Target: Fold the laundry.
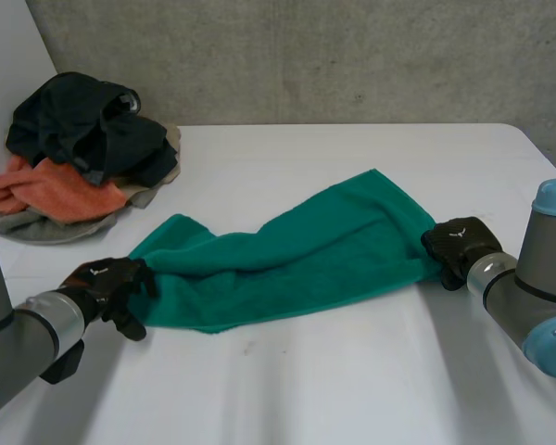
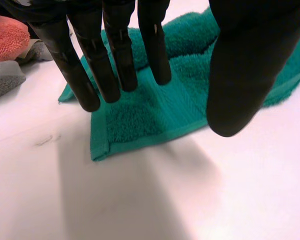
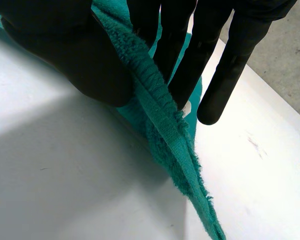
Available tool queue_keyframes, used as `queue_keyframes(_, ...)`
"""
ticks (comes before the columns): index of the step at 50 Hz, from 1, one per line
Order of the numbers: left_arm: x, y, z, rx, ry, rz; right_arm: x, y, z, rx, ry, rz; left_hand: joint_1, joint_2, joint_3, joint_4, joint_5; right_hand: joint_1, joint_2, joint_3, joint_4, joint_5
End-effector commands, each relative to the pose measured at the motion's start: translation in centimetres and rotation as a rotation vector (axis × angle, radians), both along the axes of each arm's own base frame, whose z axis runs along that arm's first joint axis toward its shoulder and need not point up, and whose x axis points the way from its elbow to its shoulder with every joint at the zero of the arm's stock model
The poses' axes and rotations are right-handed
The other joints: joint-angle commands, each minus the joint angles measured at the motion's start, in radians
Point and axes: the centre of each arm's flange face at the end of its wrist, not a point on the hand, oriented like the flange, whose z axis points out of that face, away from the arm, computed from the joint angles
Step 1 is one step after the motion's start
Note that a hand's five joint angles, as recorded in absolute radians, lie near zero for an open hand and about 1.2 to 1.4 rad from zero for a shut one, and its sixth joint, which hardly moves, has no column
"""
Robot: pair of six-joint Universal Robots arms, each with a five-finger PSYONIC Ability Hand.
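Loosely spread green towel, right hand pinching edge, left hand straight-fingered

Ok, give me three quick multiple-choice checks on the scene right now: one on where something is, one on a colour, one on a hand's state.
1. Where is the pile of clothes?
A. at the far left of the table
B. between the hands
C. beside the right arm

2. What colour is the towel?
A. orange
B. green
C. grey

3. What is the right hand doing?
A. hanging open above the table
B. curled on nothing
C. pinching the towel's edge

Answers:
1 A: the pile lies beyond the left hand, by the far left corner.
2 B: the towel is green in every view.
3 C: the right wrist view shows the towel's edge between the thumb and fingers.
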Motion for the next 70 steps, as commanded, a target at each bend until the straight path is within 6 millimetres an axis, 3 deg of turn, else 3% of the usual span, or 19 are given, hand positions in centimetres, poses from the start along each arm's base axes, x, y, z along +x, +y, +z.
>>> queue_keyframes(1,0.0,-0.2,-1.3,-0.127,-0.093,-0.070,0.0,0.1,-0.1,0.001,0.001,0.000,-0.086,-0.100,-0.100,-0.093,-0.095,0.279,0.219,0.211,0.199,0.195)
queue_keyframes(6,-0.3,-0.6,-1.6,-0.201,-0.148,-0.112,-0.1,0.2,-0.2,0.007,0.002,-0.001,-0.087,-0.100,-0.101,-0.093,-0.095,0.279,0.219,0.211,0.199,0.195)
queue_keyframes(33,-1.0,-3.7,-4.4,-0.224,-0.170,-0.129,-0.1,0.6,-0.7,0.014,0.005,0.000,0.201,0.188,0.187,0.195,0.193,0.279,0.219,0.211,0.199,0.195)
queue_keyframes(46,-1.7,-4.5,-4.2,-0.250,-0.167,-0.144,0.0,0.8,-0.9,0.016,0.005,0.005,0.330,0.317,0.316,0.324,0.322,0.279,0.219,0.211,0.199,0.195)
queue_keyframes(50,-1.9,-4.6,-4.7,-0.240,-0.168,-0.149,0.0,0.8,-0.9,0.016,0.005,0.003,0.468,0.455,0.454,0.461,0.460,0.279,0.219,0.211,0.199,0.195)
queue_keyframes(54,-2.0,-5.1,-4.3,-0.261,-0.166,-0.144,-0.1,0.7,-0.9,0.016,0.005,0.002,0.796,0.782,0.782,0.789,0.787,0.279,0.219,0.211,0.199,0.195)
queue_keyframes(70,-2.2,-5.1,-3.4,-0.281,-0.164,-0.147,-0.2,0.6,-0.5,0.009,0.011,-0.004,0.797,0.783,0.783,0.790,0.788,0.279,0.219,0.211,0.199,0.195)
